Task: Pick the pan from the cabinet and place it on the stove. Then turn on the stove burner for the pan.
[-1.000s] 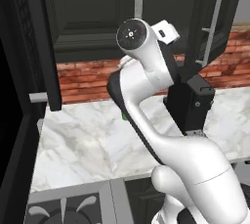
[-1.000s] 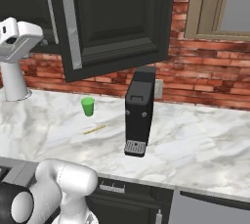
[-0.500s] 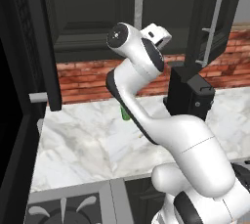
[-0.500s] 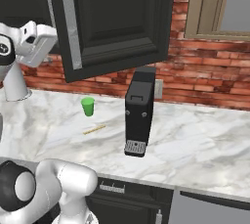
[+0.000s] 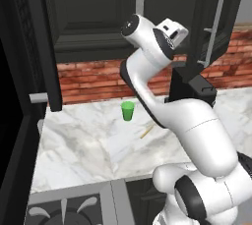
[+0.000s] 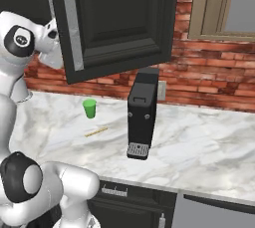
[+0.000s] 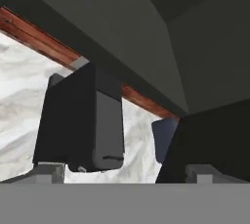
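Stove (image 5: 69, 209): nearest, at the bottom edge of the left base view; part of a burner with pale grey prongs, below the counter's front edge.
Counter (image 6: 199, 147): white marble with grey veins, running the width of both base views.
Green cup (image 6: 89, 108): upright on the counter, left of the coffee machine, well apart from it.
Thin tan stick (image 6: 95, 132): lying flat just in front of the cup.
Coffee machine (image 6: 141, 114): tall black box, standing against the wall.
Pincer (image 7: 124, 171): released, jaws wide, nothing between them; raised to cabinet height, looking down at the machine's top.
Cabinet (image 6: 119, 18): dark charcoal, above the counter; one door swung open, silver bar handle on it.
Pan: cannot be made out.
Wall (image 6: 209, 72): red brick, with a tan-framed window (image 6: 224, 3) upper right.
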